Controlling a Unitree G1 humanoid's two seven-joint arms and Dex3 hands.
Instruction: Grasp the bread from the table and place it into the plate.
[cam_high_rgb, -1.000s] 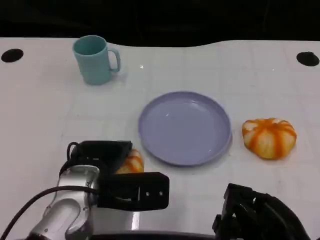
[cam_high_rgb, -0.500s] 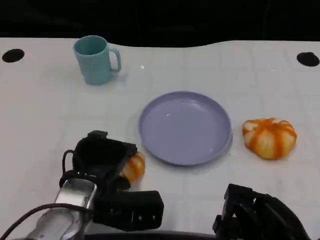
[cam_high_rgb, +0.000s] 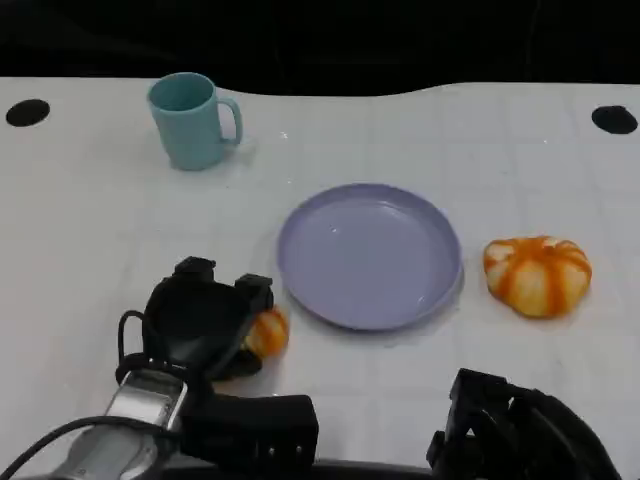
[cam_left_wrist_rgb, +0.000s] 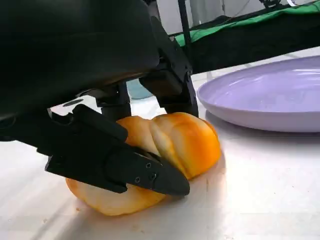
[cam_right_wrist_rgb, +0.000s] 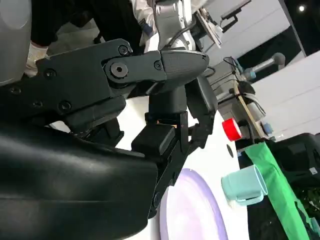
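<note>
Now | left hand wraps the bread on the table, fingers hugging its sides for a lift | plate just right | right hand low at near right, its state unclear | second bun far right.

Silver left forearm with black cable, black left hand, screw-studded fingers.
</note>
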